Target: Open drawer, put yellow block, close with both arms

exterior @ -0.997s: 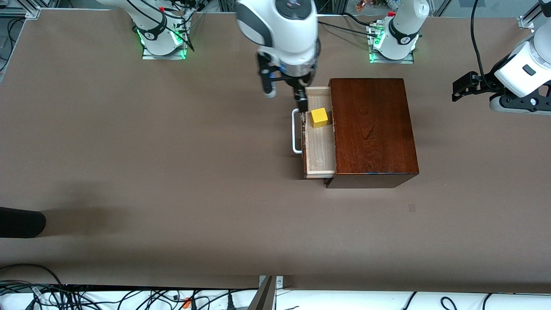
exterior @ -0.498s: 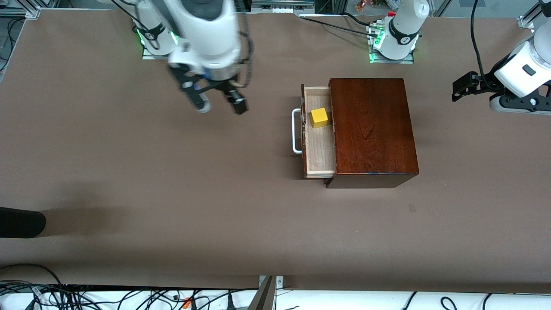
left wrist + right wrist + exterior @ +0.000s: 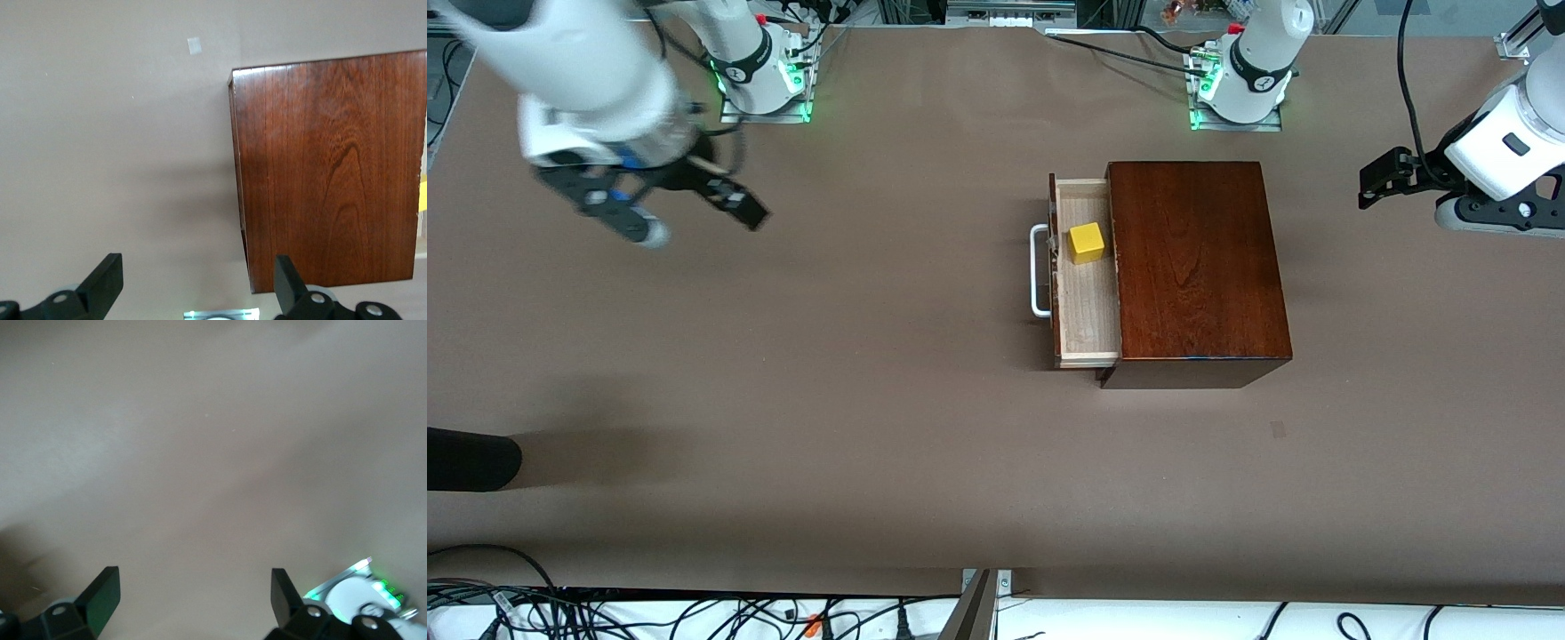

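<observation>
While the right tool [image 3: 685,213] hangs with its two fingers spread wide and nothing between them, it is over bare tabletop [image 3: 871,444] toward the right arm's end, well apart from the wooden box [image 3: 1196,267]; judging by that gap, its part in loading looks finished and it is out of the way. Its wrist view shows only plain brown surface between the fingertips and a sliver of a green-lit base [image 3: 360,597], so nothing sits under it. The left tool [image 3: 1383,178] waits over the left arm's end of the tabletop, fingers parted and empty in its own wrist view, looking down on the box's glossy top. Between them the drawer [image 3: 1089,311] stands pulled out of the box toward the right arm's end, its white handle [image 3: 1037,271] leading. The yellow block [image 3: 1087,243] rests in the pale tray, toward the end farther from the front camera and near the dark front panel, so the remaining job is probably the push shut. How far the tray runs inside the box is hidden by the lid, and whether the block touches the tray's wall is hard to tell. A dark shape [image 3: 471,458] is cut off at the view's edge.
</observation>
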